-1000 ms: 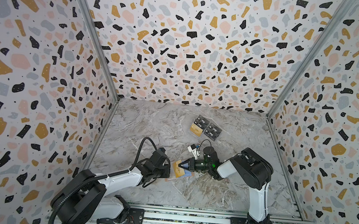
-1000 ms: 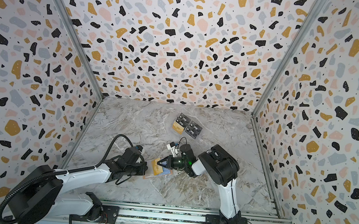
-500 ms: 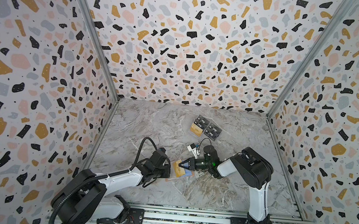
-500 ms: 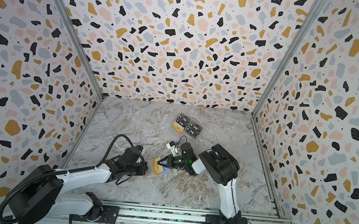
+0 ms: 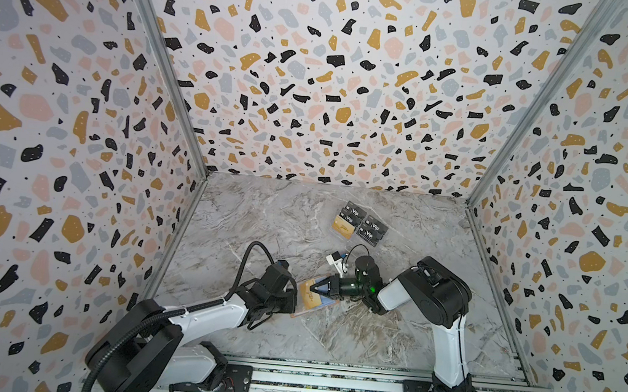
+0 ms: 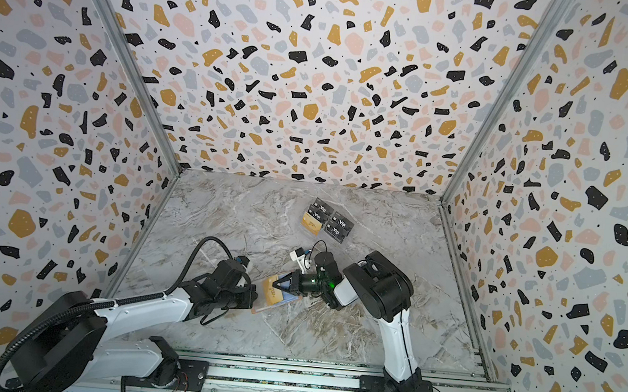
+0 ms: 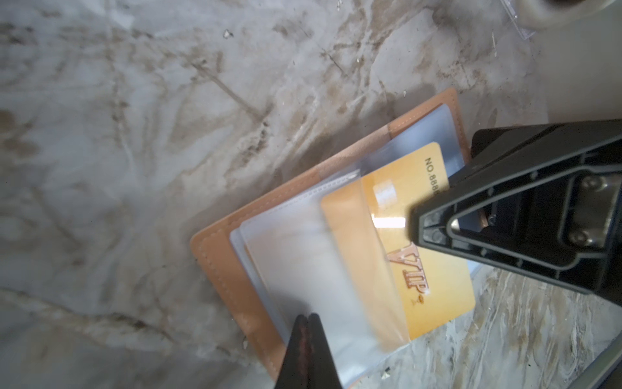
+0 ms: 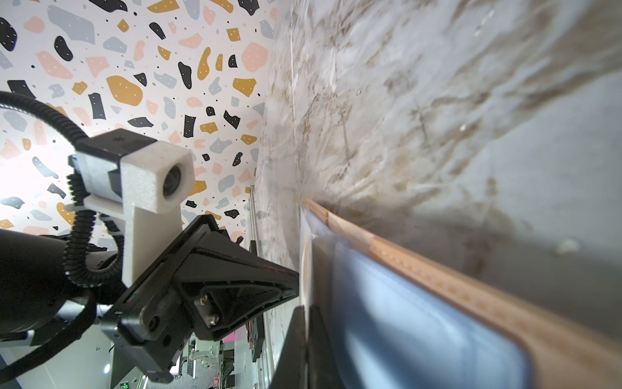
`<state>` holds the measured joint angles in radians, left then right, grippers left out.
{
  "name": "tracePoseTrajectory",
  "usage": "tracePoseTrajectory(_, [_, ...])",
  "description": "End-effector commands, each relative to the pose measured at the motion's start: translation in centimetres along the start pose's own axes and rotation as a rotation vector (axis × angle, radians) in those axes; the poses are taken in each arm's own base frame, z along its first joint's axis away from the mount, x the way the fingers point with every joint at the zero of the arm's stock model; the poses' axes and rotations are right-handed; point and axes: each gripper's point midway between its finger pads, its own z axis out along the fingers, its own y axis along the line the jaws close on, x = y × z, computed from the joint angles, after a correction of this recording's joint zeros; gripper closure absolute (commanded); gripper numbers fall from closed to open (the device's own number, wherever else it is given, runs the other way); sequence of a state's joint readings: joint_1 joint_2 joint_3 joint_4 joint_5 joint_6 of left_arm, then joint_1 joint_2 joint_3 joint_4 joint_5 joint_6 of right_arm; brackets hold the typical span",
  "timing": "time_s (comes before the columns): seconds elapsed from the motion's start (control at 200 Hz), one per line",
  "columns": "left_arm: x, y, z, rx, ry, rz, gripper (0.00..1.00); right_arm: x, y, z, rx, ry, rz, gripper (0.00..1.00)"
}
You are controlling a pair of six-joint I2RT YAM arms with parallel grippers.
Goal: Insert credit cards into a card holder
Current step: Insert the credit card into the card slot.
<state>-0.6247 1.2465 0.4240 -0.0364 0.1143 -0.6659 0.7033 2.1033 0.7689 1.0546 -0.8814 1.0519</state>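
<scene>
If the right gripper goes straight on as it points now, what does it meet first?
Probably the clear sleeve of the card holder, then the left gripper pinching it; depth is unclear.

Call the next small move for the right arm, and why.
Probably slide the gold card slightly deeper into the clear sleeve. The right gripper pinches the card, only part of it lies under the sleeve, and the left gripper grips that sleeve's edge on the open card holder.

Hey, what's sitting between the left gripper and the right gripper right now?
The open card holder, with a gold card partly in its clear sleeve. The left wrist view shows it best.
</scene>
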Motion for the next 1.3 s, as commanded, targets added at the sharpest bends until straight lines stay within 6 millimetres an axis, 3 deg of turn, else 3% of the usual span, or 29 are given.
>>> tracePoseTrajectory(0.0, [2.7, 2.1, -0.1, -0.078, 0.092, 0.009, 0.96, 0.8, -0.5, 0.3, 0.029, 0.027, 0.018, 1.0])
tracePoseTrajectory(0.125, [2.3, 2.0, -0.7, -0.085, 0.076, 0.004, 0.87, 0.9, -0.5, 0.5, 0.061, 0.036, -0.006, 1.0])
tracePoseTrajectory(0.225, [1.8, 1.7, -1.1, -0.077, 0.062, -0.003, 0.79, 0.6, -0.4, 0.6, 0.089, 0.035, -0.035, 0.93])
tracePoseTrajectory(0.305, [1.6, 1.3, -1.1, -0.066, 0.058, -0.009, 0.78, 0.4, -0.2, 0.6, 0.108, 0.036, -0.056, 0.9])
tracePoseTrajectory(0.656, [0.3, 0.2, -1.7, -0.042, 0.031, -0.018, 0.77, -0.5, -0.2, -0.2, 0.247, 0.016, -0.145, 0.61])
tracePoseTrajectory(0.861, [0.1, 0.5, -1.8, -0.065, 0.033, -0.015, 0.76, -1.1, 0.1, -0.8, 0.391, 0.012, -0.239, 0.39])
tracePoseTrajectory(1.121, [-0.9, 2.2, -2.7, -0.049, -0.021, -0.115, 0.59, -0.1, 0.5, -0.9, 0.458, 0.037, -0.255, 0.31])
tracePoseTrajectory(1.211, [-1.1, 1.9, -2.3, -0.015, -0.013, -0.118, 0.59, 0.5, 0.5, -0.5, 0.467, 0.057, -0.25, 0.31])
tracePoseTrajectory(1.297, [-1.2, 1.8, -1.7, 0.006, -0.001, -0.112, 0.67, 1.2, 0.5, -0.1, 0.477, 0.079, -0.226, 0.3])
